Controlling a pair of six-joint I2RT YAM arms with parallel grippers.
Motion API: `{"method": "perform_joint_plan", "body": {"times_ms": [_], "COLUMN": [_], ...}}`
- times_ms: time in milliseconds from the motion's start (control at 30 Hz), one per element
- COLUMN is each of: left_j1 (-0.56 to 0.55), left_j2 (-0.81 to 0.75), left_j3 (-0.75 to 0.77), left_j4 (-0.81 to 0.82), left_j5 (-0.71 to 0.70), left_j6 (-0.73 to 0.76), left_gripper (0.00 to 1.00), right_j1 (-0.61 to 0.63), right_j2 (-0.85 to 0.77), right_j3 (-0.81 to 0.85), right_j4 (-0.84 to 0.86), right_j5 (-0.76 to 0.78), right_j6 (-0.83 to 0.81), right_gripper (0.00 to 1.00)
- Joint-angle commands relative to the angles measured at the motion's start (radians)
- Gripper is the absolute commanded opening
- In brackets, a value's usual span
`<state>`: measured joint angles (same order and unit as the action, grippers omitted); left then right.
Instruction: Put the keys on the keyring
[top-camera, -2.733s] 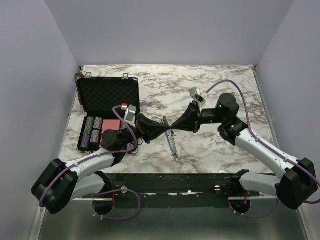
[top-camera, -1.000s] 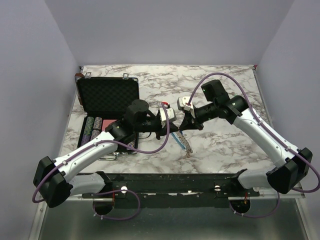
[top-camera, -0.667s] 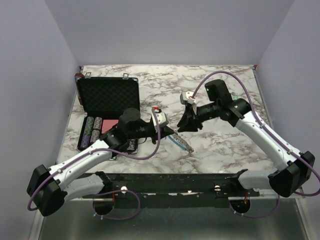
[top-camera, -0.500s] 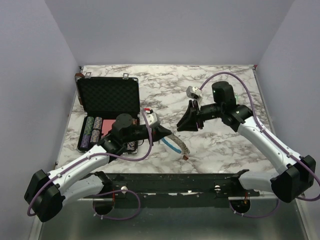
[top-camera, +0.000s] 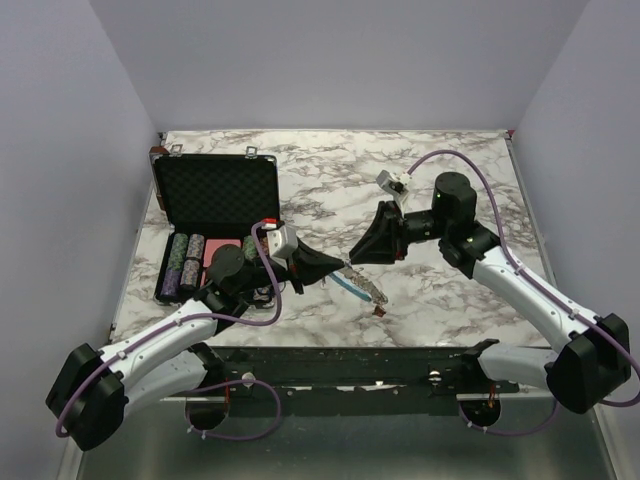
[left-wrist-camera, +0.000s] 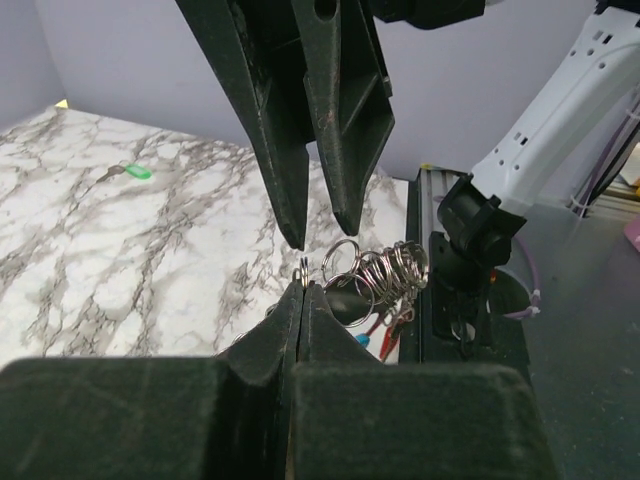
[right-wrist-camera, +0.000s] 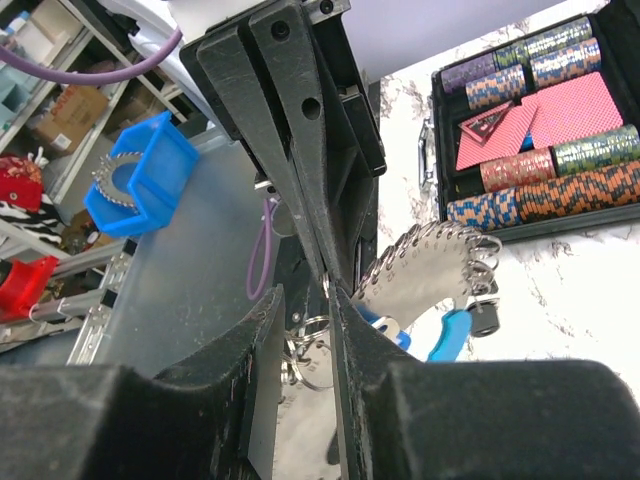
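The keyring (top-camera: 364, 287) is a grey strip with a light-blue stretch and a bunch of small rings (left-wrist-camera: 385, 268). It hangs low over the marble table between the two arms. My left gripper (top-camera: 335, 268) is shut on one small ring (left-wrist-camera: 302, 266) at its end. My right gripper (top-camera: 353, 256) faces it tip to tip, open, its fingers (left-wrist-camera: 300, 130) just above that ring. In the right wrist view some rings (right-wrist-camera: 308, 350) show in the gap between the fingers. A blue key (right-wrist-camera: 452, 333) and a red key (top-camera: 378, 311) hang on the keyring. A green key (left-wrist-camera: 135, 171) lies loose on the table.
An open black case (top-camera: 216, 196) with stacks of poker chips (right-wrist-camera: 540, 130) and red cards stands at the table's left, behind the left arm. The black front rail (top-camera: 340, 365) runs along the near edge.
The right gripper has opened and backed off a little to the right. The left gripper is still in about the same place, with the keyring's ring still in its jaws.
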<state>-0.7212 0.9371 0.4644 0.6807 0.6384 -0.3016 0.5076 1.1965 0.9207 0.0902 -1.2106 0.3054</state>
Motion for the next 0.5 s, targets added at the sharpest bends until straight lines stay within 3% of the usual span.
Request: {"method": "perform_joint_plan", "body": {"times_ms": [0,200,467], "left_j1": [0.006,0.008,0.009], "left_j2": [0.009,0.032,0.049], "left_j3": [-0.02,-0.043,-0.043], "left_j4": [0.186,0.298,0.347], "left_j5": [0.027,0.014,-0.013], "left_j6": [-0.079,-0.148,-0.18], "left_gripper": [0.0,0.0,0.0], "right_j1": [-0.003,-0.004,-0.001], "right_j2": [-0.015,-0.025,-0.028], "right_j3": [0.007,-0.025,-0.043], "right_j4": [0.054,0.026,0.045], "right_j5": [-0.033,-0.049,-0.078], "right_j6": [0.005,-0.08,-0.107], "right_gripper": [0.33,0.33,0.26]}}
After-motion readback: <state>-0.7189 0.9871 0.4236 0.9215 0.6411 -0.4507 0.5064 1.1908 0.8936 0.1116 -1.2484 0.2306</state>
